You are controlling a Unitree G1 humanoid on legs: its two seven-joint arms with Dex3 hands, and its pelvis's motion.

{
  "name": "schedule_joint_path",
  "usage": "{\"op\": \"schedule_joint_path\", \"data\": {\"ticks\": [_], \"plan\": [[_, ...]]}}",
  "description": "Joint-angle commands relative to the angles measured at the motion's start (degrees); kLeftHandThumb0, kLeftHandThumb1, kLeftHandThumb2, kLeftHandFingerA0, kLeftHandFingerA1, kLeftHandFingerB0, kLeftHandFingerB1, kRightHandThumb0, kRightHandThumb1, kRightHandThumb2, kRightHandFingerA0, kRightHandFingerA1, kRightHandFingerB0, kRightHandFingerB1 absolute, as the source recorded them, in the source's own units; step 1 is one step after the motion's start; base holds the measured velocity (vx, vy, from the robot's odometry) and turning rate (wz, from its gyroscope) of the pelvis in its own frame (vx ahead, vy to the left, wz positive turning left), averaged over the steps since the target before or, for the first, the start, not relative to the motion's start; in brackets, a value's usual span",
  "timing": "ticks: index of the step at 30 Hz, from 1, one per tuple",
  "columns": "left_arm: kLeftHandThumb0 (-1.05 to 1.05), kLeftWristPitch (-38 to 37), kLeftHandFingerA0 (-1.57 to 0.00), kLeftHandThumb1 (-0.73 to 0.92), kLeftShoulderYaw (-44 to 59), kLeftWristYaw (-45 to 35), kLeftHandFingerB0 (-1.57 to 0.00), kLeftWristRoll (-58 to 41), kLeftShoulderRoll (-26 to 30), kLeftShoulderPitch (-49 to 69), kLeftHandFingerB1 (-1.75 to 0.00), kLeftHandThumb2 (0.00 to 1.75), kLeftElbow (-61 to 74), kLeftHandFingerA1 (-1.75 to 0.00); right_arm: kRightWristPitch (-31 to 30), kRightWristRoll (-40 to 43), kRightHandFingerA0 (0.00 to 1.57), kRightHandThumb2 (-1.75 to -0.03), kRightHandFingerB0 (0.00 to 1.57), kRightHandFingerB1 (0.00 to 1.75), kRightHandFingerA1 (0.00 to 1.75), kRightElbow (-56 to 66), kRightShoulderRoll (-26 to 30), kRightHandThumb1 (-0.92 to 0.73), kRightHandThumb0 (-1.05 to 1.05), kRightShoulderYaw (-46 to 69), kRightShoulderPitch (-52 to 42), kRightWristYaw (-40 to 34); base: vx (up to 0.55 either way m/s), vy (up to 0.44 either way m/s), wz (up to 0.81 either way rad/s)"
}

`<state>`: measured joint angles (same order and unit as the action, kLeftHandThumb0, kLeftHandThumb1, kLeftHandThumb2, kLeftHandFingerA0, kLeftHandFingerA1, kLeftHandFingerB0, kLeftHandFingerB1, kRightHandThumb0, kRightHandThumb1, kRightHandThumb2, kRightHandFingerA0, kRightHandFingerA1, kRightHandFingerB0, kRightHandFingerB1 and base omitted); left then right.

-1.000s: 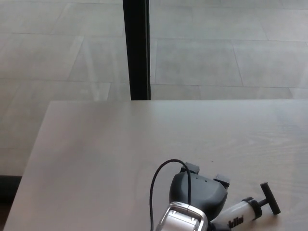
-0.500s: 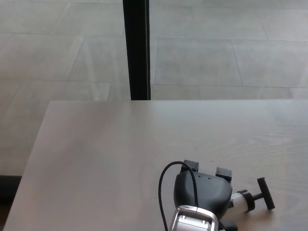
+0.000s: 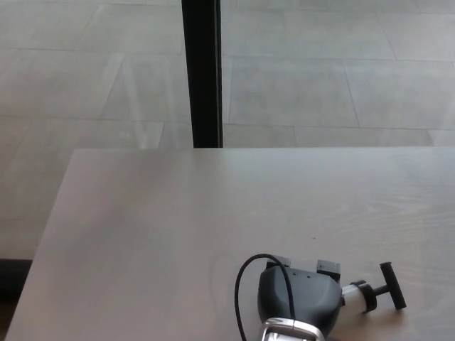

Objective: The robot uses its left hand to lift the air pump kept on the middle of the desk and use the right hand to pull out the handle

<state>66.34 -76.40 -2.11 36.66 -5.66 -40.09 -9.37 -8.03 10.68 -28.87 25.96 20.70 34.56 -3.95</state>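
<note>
Left hand [image 3: 297, 298] is open over air pump [image 3: 370, 293] on pale desk [image 3: 142, 234].

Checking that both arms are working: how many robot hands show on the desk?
1: the left hand, at the desk's near edge, over the pump. The right hand is not in view.

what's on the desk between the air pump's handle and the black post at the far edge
Nothing: in the head view only bare desk lies between the handle and the post.

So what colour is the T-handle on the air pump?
Black, on the air pump's T-handle, clearest in the head view.
</note>
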Motion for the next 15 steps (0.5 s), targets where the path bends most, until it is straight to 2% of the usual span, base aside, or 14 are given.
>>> {"op": "schedule_joint_path", "data": {"ticks": [1, 2, 6, 7, 8, 9, 10, 11, 12, 13, 14, 15], "plan": [[-0.74, 1.1, -0.24, 0.76, -1.23, -3.47, -0.08, 3.3, 1.2, -0.99, -0.3, 0.64, -1.06, -0.61, -1.67, -0.79, 0.51, -0.61, 0.45, 0.46, 0.77, -0.32, 1.36, -0.72, -0.45, 0.46, 0.39, -0.46, 0.0, 0.0, 0.0], [-0.39, 1.28, -0.11, 0.46, -0.83, -3.84, 0.0, 3.29, 1.55, -0.67, -0.51, 1.05, -0.98, -0.56, -1.61, -0.96, 0.52, -0.62, 0.45, 0.46, 0.78, -0.86, 1.38, -0.72, -0.43, 0.46, 0.59, -0.68, 0.0, 0.0, 0.0], [-0.38, 0.88, -0.12, 0.48, -0.64, -4.33, 0.0, 4.19, 1.63, -0.34, -0.5, 1.06, -1.32, -0.56, -2.15, -1.06, 0.52, -0.62, 0.46, 0.46, 0.79, -0.5, 1.29, -0.72, -0.41, 0.43, 0.62, -0.83, 0.0, 0.0, 0.0], [-0.72, 0.4, -0.34, 0.61, -1.52, -4.33, -0.08, 5.28, 2.07, -0.59, -0.44, 0.92, -1.46, -0.66, -2.09, -1.37, 0.52, -0.62, 0.46, 0.46, 0.78, -0.53, 1.27, -0.72, -0.4, 0.3, 0.68, -1.1, 0.0, 0.0, 0.0], [-0.68, 0.05, -0.39, 0.61, -2.41, -4.74, -0.08, 6.01, 2.29, -1.04, -0.45, 0.95, -1.76, -0.67, -2.42, -1.56, 0.53, -0.62, 0.47, 0.46, 0.77, -0.13, 1.31, -0.72, -0.4, 0.24, 0.56, -1.32, 0.0, 0.0, 0.0], [-0.49, -1.24, -0.67, 0.54, -2.49, -3.45, -0.05, 6.9, 2.43, -0.52, -0.48, 1.01, -2.28, -0.79, -2.1, -1.82, 0.54, -0.62, 0.47, 0.46, 0.77, -0.47, 1.29, -0.71, -0.38, 0.26, 0.62, -1.62, 0.0, 0.0, 0.0], [-0.49, -1.86, -0.67, 0.54, -2.35, -2.86, -0.05, 7.35, 2.41, -0.21, -0.48, 1.01, -2.52, -0.79, -1.94, -1.96, 0.54, -0.62, 0.47, 0.46, 0.77, -0.63, 1.33, -0.71, -0.38, 0.28, 0.69, -1.72, 0.0, 0.0, 0.0], [-0.52, -2.4, -0.76, 0.76, -2.3, -3.07, -0.2, 7.61, 2.51, -0.19, -0.4, 0.62, -2.57, -0.77, -1.83, -1.82, 0.54, -0.62, 0.46, 0.46, 0.79, -0.62, 1.32, -0.71, -0.38, 0.4, 0.65, -1.52, 0.0, 0.0, 0.0], [-0.52, -3.16, -0.76, 0.76, -2.27, -3.37, -0.2, 7.97, 2.7, -0.16, -0.4, 0.62, -2.62, -0.77, -1.63, -1.61, 0.54, -0.62, 0.46, 0.46, 0.79, -0.64, 1.26, -0.71, -0.38, 0.58, 0.56, -1.22, 0.0, 0.0, 0.0], [-0.44, -4.85, -0.79, 0.73, -1.45, -2.09, -0.22, 8.48, 3.17, 0.52, -0.44, 0.62, -2.38, -1.05, -1.66, -1.87, 0.55, -0.61, 0.46, 0.46, 0.79, -0.86, 1.34, -0.72, -0.36, 0.39, 0.9, -1.24, 0.0, 0.0, 0.0], [-0.27, -6.99, -0.78, 0.62, 0.25, -0.79, -0.3, 7.88, 3.47, 1.67, -0.48, 0.64, -1.88, -1.43, -1.43, -1.45, 0.54, -0.61, 0.46, 0.47, 0.8, -0.43, 1.17, -0.73, -0.34, 0.67, 0.73, -0.87, 0.0, 0.0, 0.0], [-0.23, -7.4, -0.75, 0.6, 1.04, -0.99, -0.36, 7.82, 3.24, 2.11, -0.47, 0.63, -1.88, -1.47, -1.59, -1.6, 0.54, -0.62, 0.45, 0.46, 0.78, -0.34, 1.23, -0.73, -0.34, 0.59, 0.74, -0.9, 0.0, 0.0, 0.0]]}}
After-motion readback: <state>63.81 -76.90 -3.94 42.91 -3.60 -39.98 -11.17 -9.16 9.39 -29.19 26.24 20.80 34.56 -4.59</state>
